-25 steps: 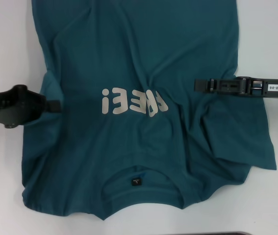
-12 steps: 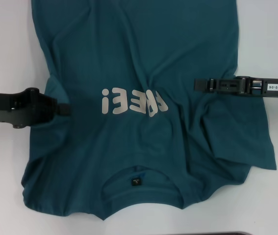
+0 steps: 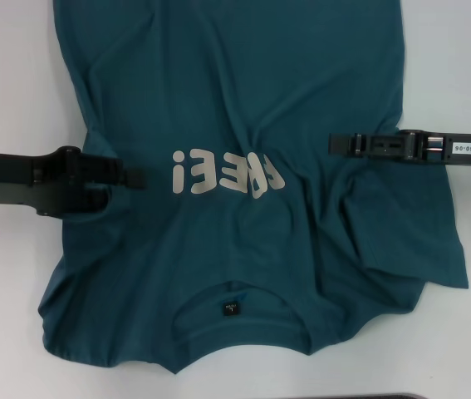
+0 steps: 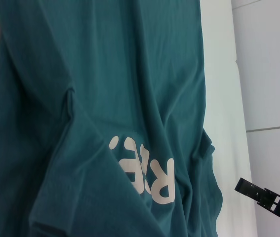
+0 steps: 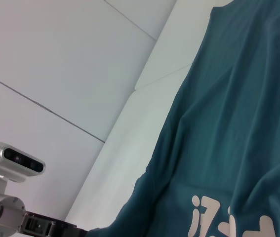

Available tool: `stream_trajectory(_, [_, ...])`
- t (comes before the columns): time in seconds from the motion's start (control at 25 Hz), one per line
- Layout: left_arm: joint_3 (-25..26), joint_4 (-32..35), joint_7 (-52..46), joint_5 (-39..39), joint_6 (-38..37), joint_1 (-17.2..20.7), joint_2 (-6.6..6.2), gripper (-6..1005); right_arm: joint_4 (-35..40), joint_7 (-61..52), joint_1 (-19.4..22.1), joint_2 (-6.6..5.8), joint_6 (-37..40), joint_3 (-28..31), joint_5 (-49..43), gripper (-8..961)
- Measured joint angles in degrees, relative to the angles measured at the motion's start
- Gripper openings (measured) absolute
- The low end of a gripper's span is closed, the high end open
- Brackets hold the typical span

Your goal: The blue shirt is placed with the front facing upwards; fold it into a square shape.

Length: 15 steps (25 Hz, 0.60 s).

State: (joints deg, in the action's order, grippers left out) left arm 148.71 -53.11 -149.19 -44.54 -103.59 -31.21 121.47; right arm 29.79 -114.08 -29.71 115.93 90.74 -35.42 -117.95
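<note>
Shirt: the large dark teal-blue short-sleeved cotton T-shirt lies front up and fills the middle of the head view, running off the top edge.
Collar: the round neckline with its small dark label sits at the lower centre of the frame.
Lettering: pale pinkish-white letters cross the chest at mid-frame, reading upside down from this camera.
Surface: the white table shows along both sides of the cloth.
Folds: the fabric is wrinkled, with deep creases at the right of the frame and a tuck at the shirt's left edge.
Left gripper: the black left gripper reaches in from the left edge at mid-height, its tip over the cloth just beside the first letter; whether it is open or has hold of fabric cannot be told.
Right gripper: the black right gripper reaches in from the right edge, slightly higher, over the shirt's right side; it holds no fabric, but its opening cannot be told either.
</note>
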Motion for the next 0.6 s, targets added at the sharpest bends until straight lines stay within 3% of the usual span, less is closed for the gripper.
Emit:
stream_trajectory(0.4, [-1.57, 0.19, -1.61, -0.46, 1.24, -0.24, -0.3, 597, -0.09, 0.0, 0.04, 0.0, -0.18, 0.0, 0.0, 898])
stream_trajectory(0.6, [-3.8, -0.08, -2.71, -0.21, 2.16, -0.39, -0.3, 590, -0.09, 0.0, 0.09, 0.0, -0.3, 0.0, -0.05, 898])
